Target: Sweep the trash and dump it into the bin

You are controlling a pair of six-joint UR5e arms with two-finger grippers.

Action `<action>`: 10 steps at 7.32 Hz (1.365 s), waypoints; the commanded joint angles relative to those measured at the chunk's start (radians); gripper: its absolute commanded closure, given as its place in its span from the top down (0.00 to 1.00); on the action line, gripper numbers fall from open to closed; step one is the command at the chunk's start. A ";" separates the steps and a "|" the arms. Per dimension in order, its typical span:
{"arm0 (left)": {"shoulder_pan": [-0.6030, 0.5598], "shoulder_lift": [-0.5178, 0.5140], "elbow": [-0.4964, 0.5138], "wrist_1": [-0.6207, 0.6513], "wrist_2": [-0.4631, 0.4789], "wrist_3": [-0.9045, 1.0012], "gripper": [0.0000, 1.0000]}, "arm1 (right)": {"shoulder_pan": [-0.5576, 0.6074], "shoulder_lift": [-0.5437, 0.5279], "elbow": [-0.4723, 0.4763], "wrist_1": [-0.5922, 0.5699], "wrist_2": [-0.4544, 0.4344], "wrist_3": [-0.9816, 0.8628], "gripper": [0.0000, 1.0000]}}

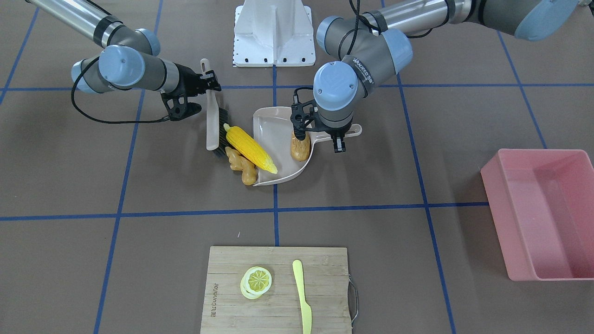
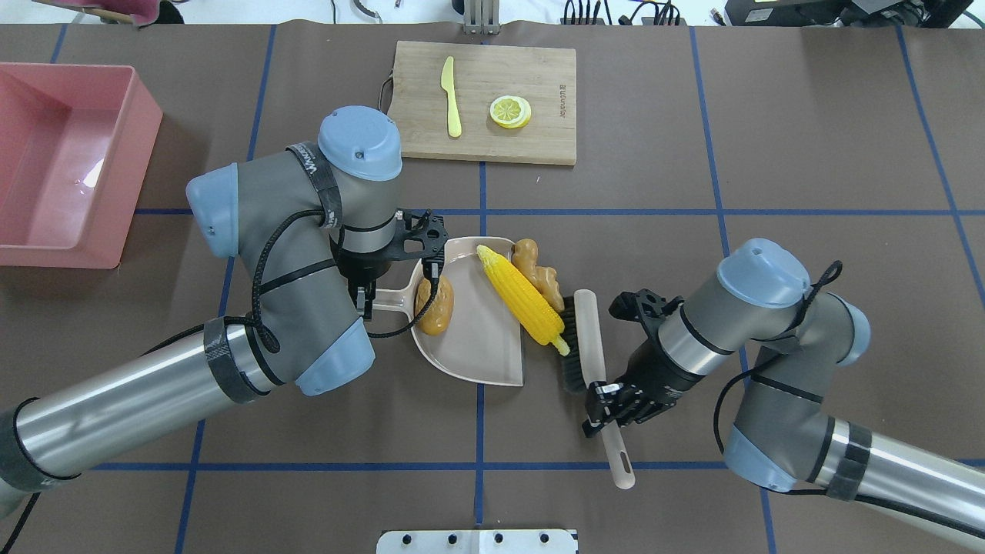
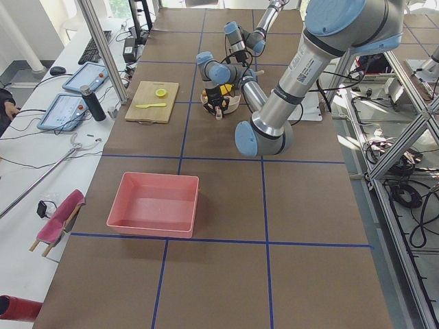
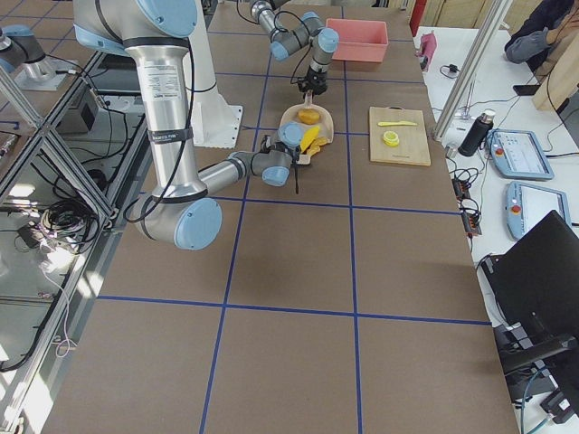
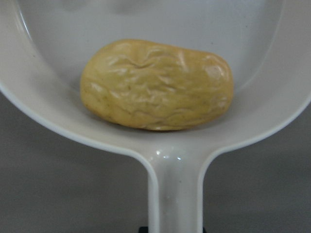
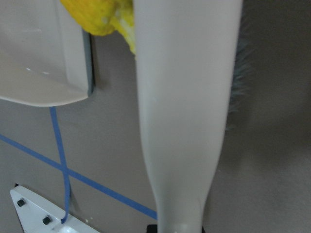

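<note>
The beige dustpan lies mid-table, and the brown potato rests inside it near the handle, as the left wrist view shows. The yellow corn cob lies across the pan's open lip. The tan ginger root sits on the table just outside the lip, beside the corn. My left gripper is shut on the dustpan handle. My right gripper is shut on the handle of the brush, whose bristles rest against the corn and ginger. The pink bin stands far to my left.
A wooden cutting board with lemon slices and a pale yellow knife lies on the far side of the table from me. The white robot base is behind the dustpan. Blue tape lines cross the brown table.
</note>
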 commanded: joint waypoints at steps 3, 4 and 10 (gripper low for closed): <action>-0.005 -0.006 0.001 0.024 0.001 0.000 0.00 | -0.012 0.137 -0.043 -0.080 -0.016 0.005 0.00; -0.005 -0.008 0.001 0.027 0.001 0.000 0.00 | -0.029 0.160 -0.057 -0.086 -0.033 0.017 0.00; -0.005 -0.009 -0.001 0.044 0.000 0.000 0.00 | -0.038 0.139 -0.040 -0.174 -0.032 0.045 0.00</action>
